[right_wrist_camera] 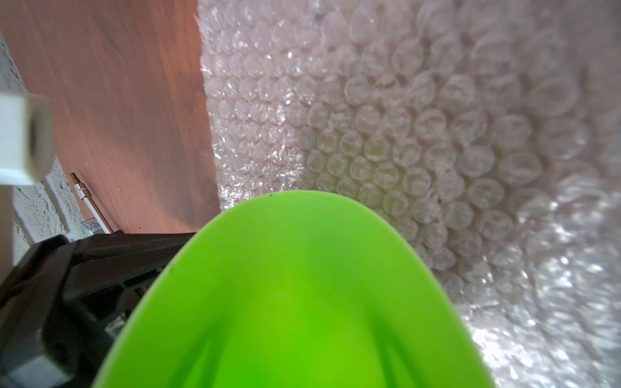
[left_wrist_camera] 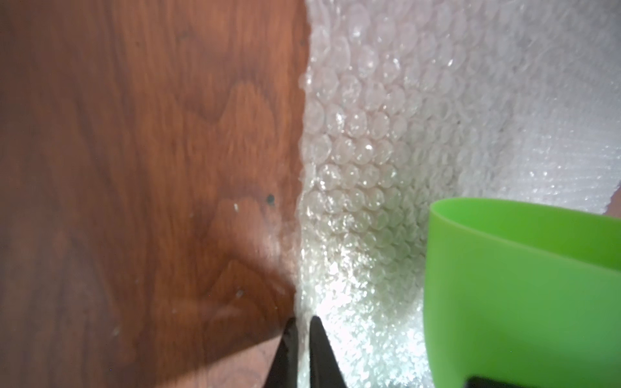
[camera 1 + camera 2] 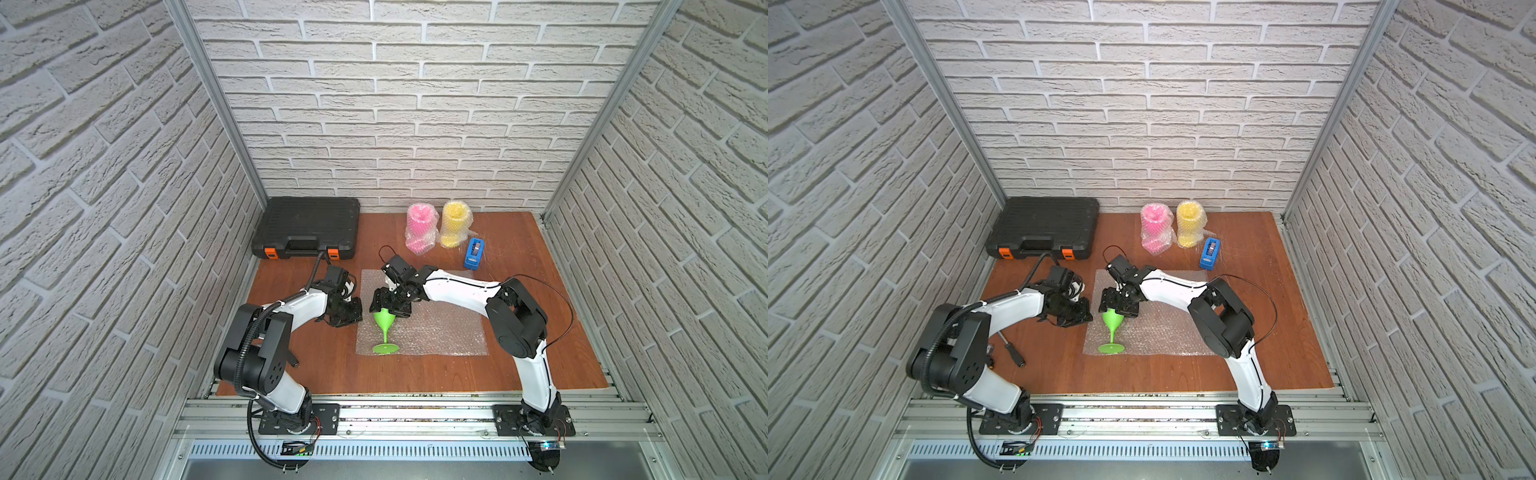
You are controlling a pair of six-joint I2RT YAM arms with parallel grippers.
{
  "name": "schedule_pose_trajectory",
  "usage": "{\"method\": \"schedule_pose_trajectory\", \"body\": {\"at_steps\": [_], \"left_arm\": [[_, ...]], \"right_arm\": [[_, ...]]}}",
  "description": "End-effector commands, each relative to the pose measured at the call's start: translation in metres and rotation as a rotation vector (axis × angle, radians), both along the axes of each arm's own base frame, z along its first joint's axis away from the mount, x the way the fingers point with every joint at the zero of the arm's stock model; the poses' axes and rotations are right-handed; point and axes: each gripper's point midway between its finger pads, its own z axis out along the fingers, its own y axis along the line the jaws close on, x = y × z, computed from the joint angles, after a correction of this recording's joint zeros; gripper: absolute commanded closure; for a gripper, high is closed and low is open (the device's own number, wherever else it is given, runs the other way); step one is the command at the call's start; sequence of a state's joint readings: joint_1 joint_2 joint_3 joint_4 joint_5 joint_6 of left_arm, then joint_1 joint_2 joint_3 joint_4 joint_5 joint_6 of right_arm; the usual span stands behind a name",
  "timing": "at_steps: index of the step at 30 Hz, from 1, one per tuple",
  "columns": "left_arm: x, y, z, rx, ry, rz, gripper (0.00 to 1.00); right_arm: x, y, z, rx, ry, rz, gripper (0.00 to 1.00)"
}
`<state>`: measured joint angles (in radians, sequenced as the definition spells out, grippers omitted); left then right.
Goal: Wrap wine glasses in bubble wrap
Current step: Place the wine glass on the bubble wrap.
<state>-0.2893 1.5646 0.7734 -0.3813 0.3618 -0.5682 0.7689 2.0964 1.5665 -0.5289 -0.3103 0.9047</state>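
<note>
**Lime-green plastic stemmed goblet** [image 3: 382,322], lying on its side on the clear bubble-wrap sheet [image 3: 436,328], which is spread flat on the brown wooden table [image 3: 540,299].

- **Position of the goblet:** It rests close to the sheet's left edge. Its long axis runs near to far, roughly parallel to that edge, with the round foot toward the near side and the bowl toward the far side.
- **Left claw:** My left claw [image 2: 303,319] is closed narrow. The left wrist view shows the sheet's left edge pinched between its tips. The bowl lies just to its right.
- **Right claw:** My right claw [image 3: 390,308] reaches in from the right and stands wide about the bowl's far end. It appears to grip the bowl, though the contact itself is hidden.
- **Judgement:** The coming move is a fold of the pinched edge rightward, across the goblet's axis. My left arm is the nearer to that edge and would carry it, while my right steadies the bowl.
- **Far side of the table:** A pink goblet [image 3: 420,228] and a yellow goblet [image 3: 455,226] stand there, each already in bubble wrap. A blue tape dispenser [image 3: 475,253] is just beside them.
</note>
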Motion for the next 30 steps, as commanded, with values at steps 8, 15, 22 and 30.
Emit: {"method": "schedule_pose_trajectory", "body": {"at_steps": [8, 15, 22, 30], "left_arm": [[0.004, -0.005, 0.014, -0.022, -0.056, -0.031, 1.0], [0.005, -0.008, 0.022, -0.044, -0.076, -0.04, 1.0], [0.007, -0.013, 0.035, -0.064, -0.102, -0.047, 1.0], [0.007, -0.016, 0.053, -0.064, -0.131, -0.055, 1.0]], "right_arm": [[0.021, -0.001, 0.002, -0.048, -0.042, 0.017, 0.42], [0.023, -0.005, -0.012, -0.08, -0.04, 0.009, 0.32], [0.032, -0.012, 0.035, -0.029, -0.109, -0.018, 0.1], [0.029, -0.048, 0.084, 0.028, -0.143, -0.055, 0.12]]}}
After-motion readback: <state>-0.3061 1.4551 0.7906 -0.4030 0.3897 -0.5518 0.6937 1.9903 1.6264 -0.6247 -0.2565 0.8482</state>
